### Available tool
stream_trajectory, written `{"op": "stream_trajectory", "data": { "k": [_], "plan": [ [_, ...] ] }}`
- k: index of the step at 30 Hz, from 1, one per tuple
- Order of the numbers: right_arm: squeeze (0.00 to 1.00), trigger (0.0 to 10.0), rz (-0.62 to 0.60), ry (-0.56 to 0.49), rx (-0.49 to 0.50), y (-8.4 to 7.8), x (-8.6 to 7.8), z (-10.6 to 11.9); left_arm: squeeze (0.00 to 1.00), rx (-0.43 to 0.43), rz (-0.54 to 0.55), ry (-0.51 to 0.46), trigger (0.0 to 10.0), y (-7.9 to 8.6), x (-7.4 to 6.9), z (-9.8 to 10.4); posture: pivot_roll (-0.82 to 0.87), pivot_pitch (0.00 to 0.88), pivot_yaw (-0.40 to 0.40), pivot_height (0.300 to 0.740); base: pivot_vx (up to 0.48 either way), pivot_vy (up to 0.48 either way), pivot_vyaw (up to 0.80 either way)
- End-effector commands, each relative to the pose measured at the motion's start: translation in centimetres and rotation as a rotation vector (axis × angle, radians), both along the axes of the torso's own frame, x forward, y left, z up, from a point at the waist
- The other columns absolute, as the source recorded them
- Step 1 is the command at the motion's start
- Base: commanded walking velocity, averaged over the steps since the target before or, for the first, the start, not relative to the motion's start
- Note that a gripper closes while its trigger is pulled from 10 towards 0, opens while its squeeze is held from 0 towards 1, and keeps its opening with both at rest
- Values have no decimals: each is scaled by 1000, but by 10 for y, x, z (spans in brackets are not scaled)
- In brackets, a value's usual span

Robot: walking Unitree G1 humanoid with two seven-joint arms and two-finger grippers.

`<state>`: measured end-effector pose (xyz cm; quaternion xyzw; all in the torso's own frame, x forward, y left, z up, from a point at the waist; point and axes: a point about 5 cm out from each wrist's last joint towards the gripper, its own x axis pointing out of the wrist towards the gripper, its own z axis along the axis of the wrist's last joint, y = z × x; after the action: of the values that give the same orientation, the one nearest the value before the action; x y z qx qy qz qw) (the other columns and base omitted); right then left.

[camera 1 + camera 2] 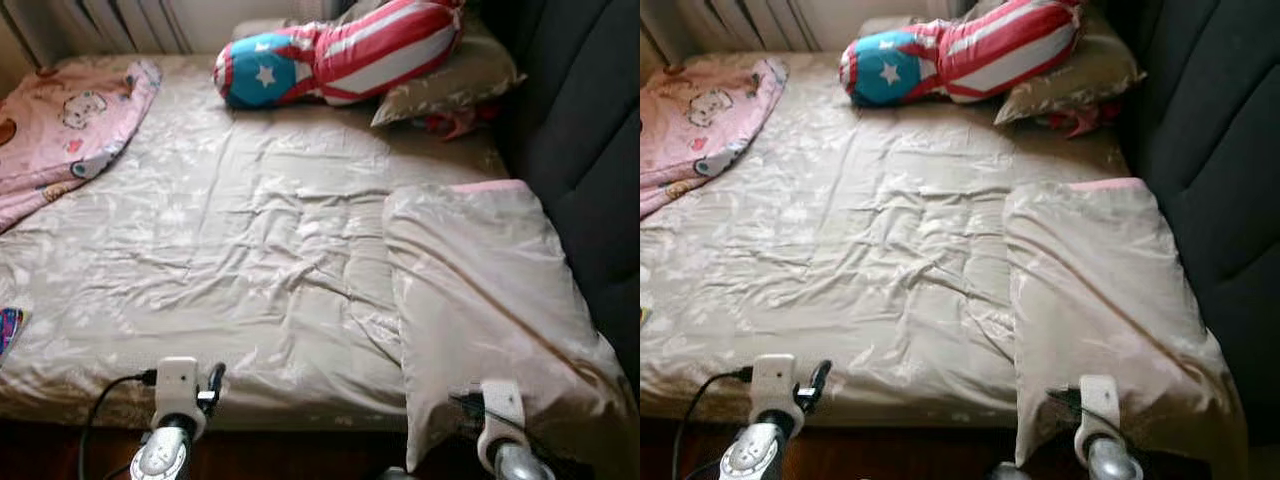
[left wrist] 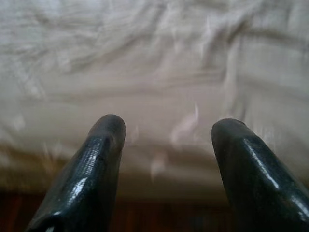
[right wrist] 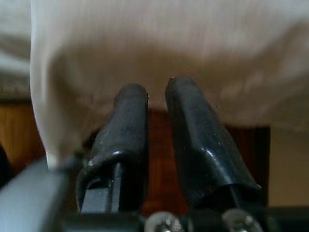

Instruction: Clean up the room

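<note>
A beige quilt (image 1: 250, 240) covers the bed, creased across its middle. A folded beige blanket (image 1: 480, 290) lies on the bed's right side, and its near end hangs over the front edge. My left gripper (image 2: 166, 130) is open in front of the bed's front edge, with nothing between its fingers. Low at the right, my right gripper (image 3: 157, 89) sits just under the blanket's hanging end (image 3: 159, 43). Its fingers are partly open, with a clear gap between them and no cloth in it.
A pink printed blanket (image 1: 60, 130) lies at the bed's far left corner. A red, white and blue star cushion (image 1: 330, 50) and a beige pillow (image 1: 450, 85) rest at the back. A dark padded wall (image 1: 590, 150) runs along the right. Dark wood (image 3: 14, 135) shows below the bed's front.
</note>
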<state>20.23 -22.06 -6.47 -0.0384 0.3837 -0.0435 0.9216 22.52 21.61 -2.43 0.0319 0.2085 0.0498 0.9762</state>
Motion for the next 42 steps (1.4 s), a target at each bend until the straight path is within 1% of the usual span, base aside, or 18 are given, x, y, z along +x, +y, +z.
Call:
{"op": "stream_trajectory", "data": {
  "k": [1, 3, 4, 7, 9, 11, 13, 17, 18, 19, 23, 27, 29, 36, 38, 39, 41, 42],
  "plan": [
    [0, 10000, -4, 60, 6, 3, -14, -9, 0, -13, 59, 143, 10000, 5, -29, -25, -99, 107, -11, 740, 0, 0, 0],
    [0, 10000, -21, 89, 13, 1, -22, -13, 0, -10, 46, 212, 10000, 1, -39, -36, -90, 100, -14, 740, 0, 0, 0],
    [0, 10000, -21, 89, 13, 1, -22, -13, 0, -10, 46, 212, 10000, 1, -39, -36, -90, 100, -14, 740, 0, 0, 0],
    [0, 10000, -2, 139, 23, 6, -33, -20, 0, -6, 44, 337, 10000, -2, -60, -52, -104, 78, -19, 740, 0, 0, 0],
    [0, 10000, 3, 158, 25, 7, -36, -21, 0, -14, 65, 381, 10000, -3, -67, -58, -94, 69, -22, 740, 0, 0, 0],
    [0, 10000, 0, 149, 33, 8, -34, -21, 0, -24, 71, 380, 10000, -4, -67, -58, -90, 67, -23, 740, 0, 0, 0],
    [0, 10000, -4, 134, 52, 12, -30, -19, 0, -25, 50, 379, 10000, -8, -64, -58, -94, 57, -21, 740, 0, 0, 0],
    [0, 10000, 24, 134, 65, 18, -27, -19, 0, -27, 43, 386, 10000, -12, -59, -58, -97, 47, -10, 740, 0, 0, 0],
    [890, 10000, 20, 133, 71, 20, -27, -20, 0, -23, 39, 396, 10000, -12, -59, -58, -101, 42, -5, 740, 0, 0, 0],
    [1000, 10000, 19, 136, 73, 21, -28, -20, 0, -21, 36, 397, 10000, -12, -59, -58, -114, 38, 2, 740, 0, 0, 0],
    [1000, 10000, 22, 146, 64, 22, -30, -21, 0, -17, 24, 407, 10000, -13, -59, -59, -135, 32, 9, 740, 0, 0, 0],
    [1000, 10000, 13, 162, 79, 22, -36, -24, 0, -19, 22, 424, 10000, -15, -62, -61, -133, 20, 9, 740, 0, 0, 0],
    [1000, 10000, 15, 182, 77, 23, -42, -27, 0, -22, 25, 431, 10000, -15, -65, -63, -127, 16, 5, 740, 0, 0, 0],
    [1000, 10000, 22, 210, 82, 23, -50, -30, 0, -27, 45, 433, 10000, -12, -67, -63, -124, 6, 5, 740, 0, 0, 0],
    [1000, 10000, 22, 222, 76, 22, -53, -31, 0, -40, 48, 421, 10000, -12, -66, -62, -130, 7, 12, 740, 0, 0, 0],
    [918, 10000, 15, 223, 78, 22, -53, -31, 0, -39, 47, 422, 10000, -12, -67, -62, -131, 8, 14, 740, 0, 0, 0],
    [918, 10000, 4, 220, 85, 22, -53, -31, 0, -37, 46, 425, 10000, -12, -67, -63, -131, 8, 15, 740, 0, 0, 0],
    [0, 10000, 0, 222, 87, 22, -54, -32, 0, -39, 44, 430, 10000, -13, -66, -63, -132, 11, 18, 740, 0, 0, 0]
  ]
}}
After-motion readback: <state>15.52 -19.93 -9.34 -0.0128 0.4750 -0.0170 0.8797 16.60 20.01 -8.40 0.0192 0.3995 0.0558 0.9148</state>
